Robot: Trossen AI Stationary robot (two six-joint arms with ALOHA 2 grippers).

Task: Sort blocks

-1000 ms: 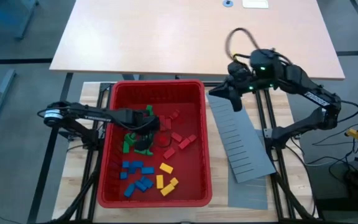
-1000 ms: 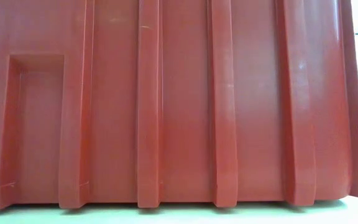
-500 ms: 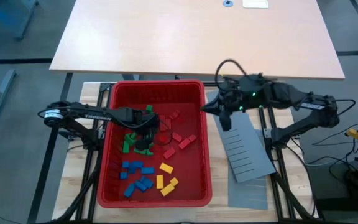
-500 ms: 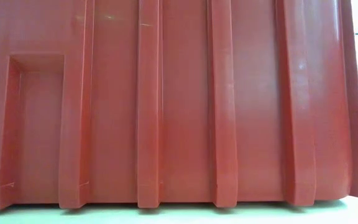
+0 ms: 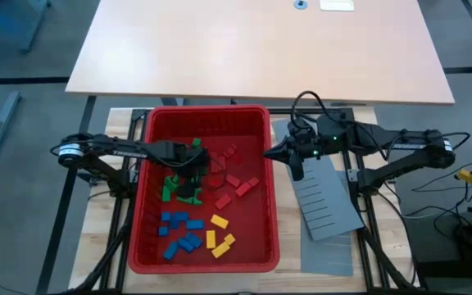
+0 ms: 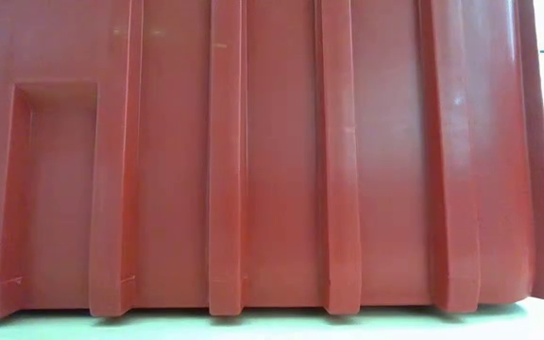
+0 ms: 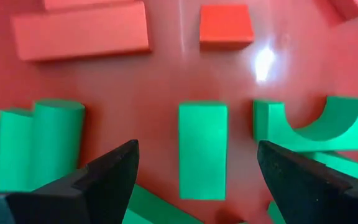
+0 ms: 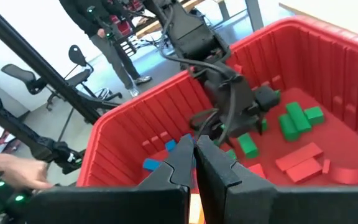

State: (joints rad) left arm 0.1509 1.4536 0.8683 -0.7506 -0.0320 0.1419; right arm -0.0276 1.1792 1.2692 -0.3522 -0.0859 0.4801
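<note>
Overhead, a big red bin (image 5: pixel 256 127) on the wooden counter (image 5: pixel 105 225), holding the blocks (image 5: pixel 193 215) on its floor, sorted loosely by colour: green ones (image 5: pixel 169 187) toward the left side beneath the left arm, red ones (image 5: pixel 238 182) at the middle and right, blue ones (image 5: pixel 180 232) at the lower left, yellow ones (image 5: pixel 219 231) beside the blue. Reaching in over the bin's left wall, the left end effector (image 5: pixel 193 174), low among the green blocks. From its wrist view, fingers (image 7: pixel 107 175) spread wide apart, released and gripping nothing, with an upright green rectangular block (image 7: pixel 202 149) lying on the red floor between them. Beside it a green cylinder (image 7: pixel 55 143) on one side and a green arch-shaped piece (image 7: pixel 325 123) on the other; farther off, a long red block (image 7: pixel 81 31) and a small red block (image 7: pixel 225 25).

At the bin's right rim, the right end effector (image 5: pixel 279 152), just above a grey slotted panel (image 5: pixel 322 192) lying on the counter to the bin's right. From its own wrist view, fingers (image 8: pixel 180 163) pressed together, clenched with nothing between them, pointing into the bin toward the left arm (image 8: pixel 201 37). Beyond the bin in that view, a person (image 8: pixel 101 25) standing in the room, and a hand (image 8: pixel 14 171) near the edge.

From counter height, only the ribbed red outer wall of the bin (image 6: pixel 272 161) filling the view.
</note>
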